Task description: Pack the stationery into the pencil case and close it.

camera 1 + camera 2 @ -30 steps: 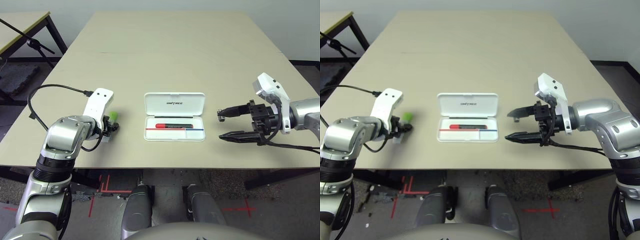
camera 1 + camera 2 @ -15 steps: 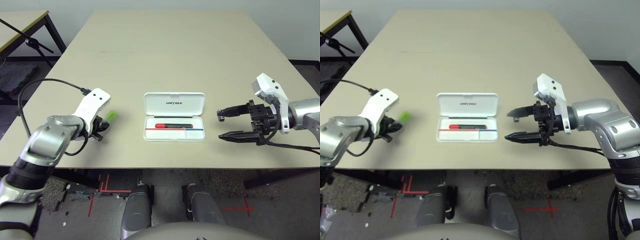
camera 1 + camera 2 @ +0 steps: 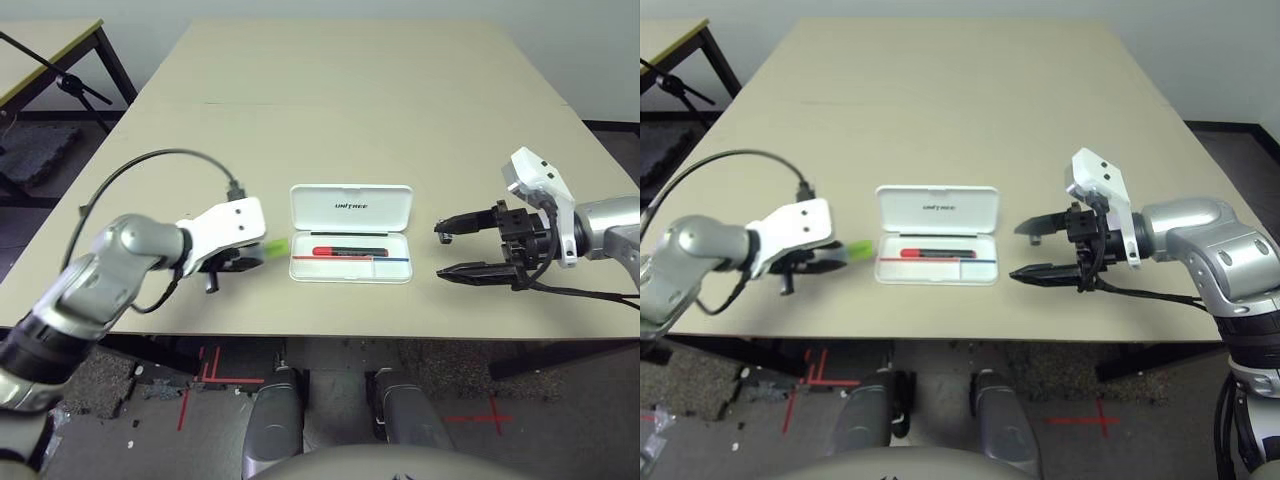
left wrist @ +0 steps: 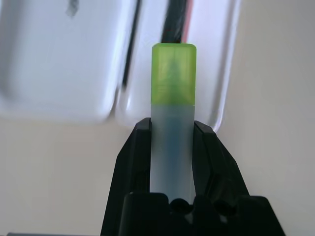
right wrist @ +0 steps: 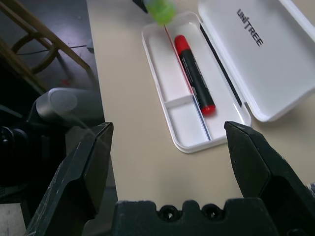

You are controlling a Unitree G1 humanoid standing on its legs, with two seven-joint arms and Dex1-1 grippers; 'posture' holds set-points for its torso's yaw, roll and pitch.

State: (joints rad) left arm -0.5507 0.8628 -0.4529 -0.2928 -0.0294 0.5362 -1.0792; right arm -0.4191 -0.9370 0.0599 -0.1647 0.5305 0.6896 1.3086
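Left wrist view: green-and-white bar clamped between fingers.

The pencil case looks like smooth, glossy white hard plastic. The red marker has a shiny plastic barrel. The bar is frosted translucent plastic with a green end. The fingers are matt black plastic; the worktop is matt beige laminate.

place: robotics lab or test room, likely | evidence: plain beige worktop on bare legs | floor: dark speckled floor below the worktop's near edge, red tape crosses on it | left of worktop: second bench, black stand, blurred | behind worktop: bare pale wall
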